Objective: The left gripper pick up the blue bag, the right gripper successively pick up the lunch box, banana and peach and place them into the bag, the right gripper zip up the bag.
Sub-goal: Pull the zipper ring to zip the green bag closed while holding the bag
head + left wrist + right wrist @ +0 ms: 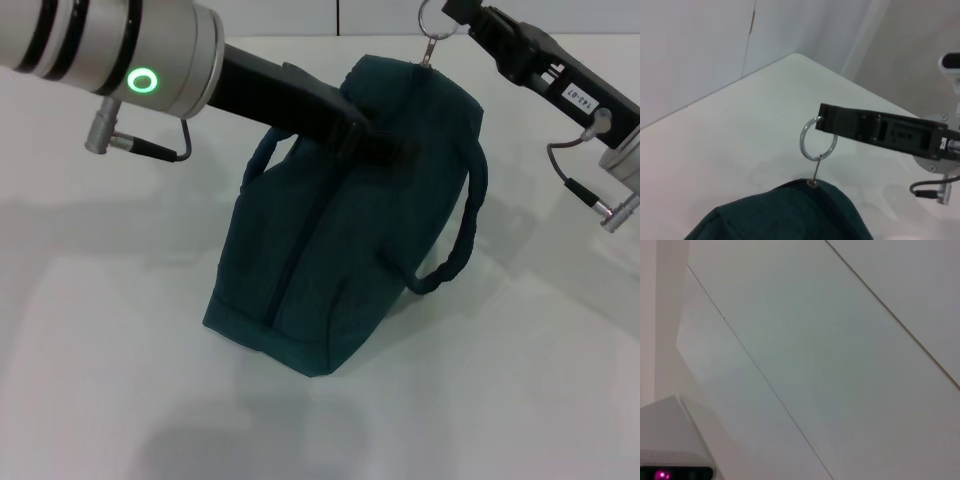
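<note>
The dark teal-blue fabric bag (345, 220) stood slumped on the white tabletop (100, 330), zipped along its top. The left pincer (385, 148) was part open over its upper fabric; the right pincer (455, 12) pinched the silver ring zipper pull (818, 138). The soft cloth would likely sag, so the ring looked the surest hold

text: "143-07", roughly read | on: white label (580, 97), right arm
</note>
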You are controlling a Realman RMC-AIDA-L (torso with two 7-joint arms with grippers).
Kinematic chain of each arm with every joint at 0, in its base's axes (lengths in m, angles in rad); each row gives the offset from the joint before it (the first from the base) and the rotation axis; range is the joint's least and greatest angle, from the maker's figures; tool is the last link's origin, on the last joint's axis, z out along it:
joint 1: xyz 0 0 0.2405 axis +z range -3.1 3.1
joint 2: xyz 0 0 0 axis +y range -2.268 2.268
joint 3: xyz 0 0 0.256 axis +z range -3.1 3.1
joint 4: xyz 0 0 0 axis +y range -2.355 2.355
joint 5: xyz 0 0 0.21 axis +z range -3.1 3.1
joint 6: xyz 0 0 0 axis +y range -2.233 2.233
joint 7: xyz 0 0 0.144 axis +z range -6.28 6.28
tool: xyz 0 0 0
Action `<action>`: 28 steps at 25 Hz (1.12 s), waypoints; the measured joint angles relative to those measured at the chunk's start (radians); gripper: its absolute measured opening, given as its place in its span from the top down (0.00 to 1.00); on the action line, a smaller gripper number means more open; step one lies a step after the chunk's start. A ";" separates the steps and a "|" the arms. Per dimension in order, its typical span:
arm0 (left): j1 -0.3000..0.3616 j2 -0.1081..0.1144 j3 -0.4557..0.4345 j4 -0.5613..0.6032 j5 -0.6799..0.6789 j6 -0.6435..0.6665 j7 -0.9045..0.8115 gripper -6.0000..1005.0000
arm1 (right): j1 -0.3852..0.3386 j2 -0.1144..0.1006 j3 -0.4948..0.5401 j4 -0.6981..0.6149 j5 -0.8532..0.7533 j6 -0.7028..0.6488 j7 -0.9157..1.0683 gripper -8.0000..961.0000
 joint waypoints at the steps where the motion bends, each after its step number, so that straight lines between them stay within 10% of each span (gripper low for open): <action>1: 0.003 0.000 0.006 0.003 0.003 -0.002 0.009 0.35 | 0.000 0.000 0.000 0.000 0.000 0.000 0.000 0.99; 5: 0.028 0.000 0.026 0.021 0.025 -0.039 0.030 0.36 | 0.003 0.000 -0.001 0.002 0.000 0.000 0.001 0.99; 22: 0.014 0.002 0.029 0.016 0.033 -0.038 0.028 0.95 | 0.006 0.000 -0.007 -0.002 0.000 0.000 0.014 0.99; 28: 0.016 0.003 0.029 0.016 0.033 -0.037 0.033 0.95 | 0.006 0.000 -0.007 -0.003 0.000 0.000 0.015 0.99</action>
